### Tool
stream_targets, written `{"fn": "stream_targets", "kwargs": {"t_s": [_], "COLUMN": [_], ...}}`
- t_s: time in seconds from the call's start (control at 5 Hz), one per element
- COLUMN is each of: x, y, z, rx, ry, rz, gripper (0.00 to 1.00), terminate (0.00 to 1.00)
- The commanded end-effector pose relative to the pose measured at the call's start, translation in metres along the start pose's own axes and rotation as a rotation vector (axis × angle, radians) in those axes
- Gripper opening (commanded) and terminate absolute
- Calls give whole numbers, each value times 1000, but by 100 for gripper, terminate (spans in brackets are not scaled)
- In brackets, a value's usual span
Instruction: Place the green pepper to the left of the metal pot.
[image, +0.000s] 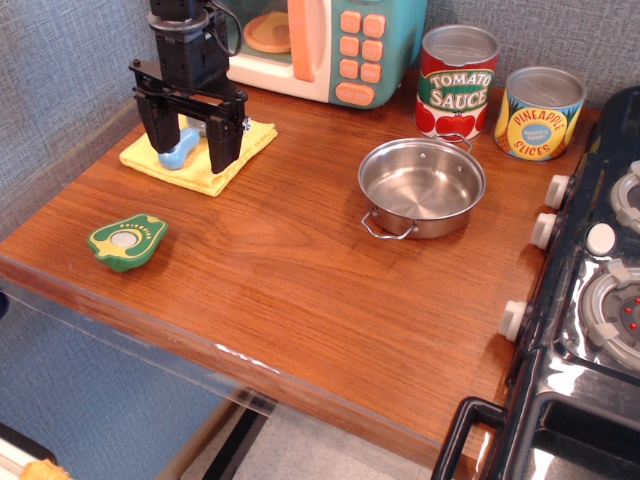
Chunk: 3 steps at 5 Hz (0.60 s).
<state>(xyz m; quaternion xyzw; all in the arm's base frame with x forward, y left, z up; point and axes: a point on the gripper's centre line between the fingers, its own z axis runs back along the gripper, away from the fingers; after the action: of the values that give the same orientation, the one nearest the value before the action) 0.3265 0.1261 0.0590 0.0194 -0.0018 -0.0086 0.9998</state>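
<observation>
Green pepper (127, 241) lies cut face up near the front left corner of the wooden tabletop (290, 280), well apart from the metal pot (422, 186), which sits right of centre in front of the tomato sauce can (457, 82) and pineapple can (540, 112); gripper (190, 152) hangs at the back left over the yellow cloth (200, 155), jaws spread wide, nothing pinched (a small blue object (179, 152) rests on the cloth between them, not held, as far as I can tell); step in hand looks like the reach for the pepper, nothing started on it yet; to do it well, come forward and down over the pepper, square the jaws across its short width, close on the lobed sides, not the flat rim; pepper's long axis runs roughly left-right, tilted slightly, right end farther back; which end is the stem I cannot tell; bare wood just left of the pot looks like the drop spot.
</observation>
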Motion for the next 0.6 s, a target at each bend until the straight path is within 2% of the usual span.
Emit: {"fn": "stream_targets", "kwargs": {"t_s": [0.0, 0.4], "x": [0, -32], "y": [0, 9], "z": [0, -4], "rx": [0, -7], "ry": [0, -10], "rz": [0, -3], "gripper": [100, 100], "terminate": [0, 0]}}
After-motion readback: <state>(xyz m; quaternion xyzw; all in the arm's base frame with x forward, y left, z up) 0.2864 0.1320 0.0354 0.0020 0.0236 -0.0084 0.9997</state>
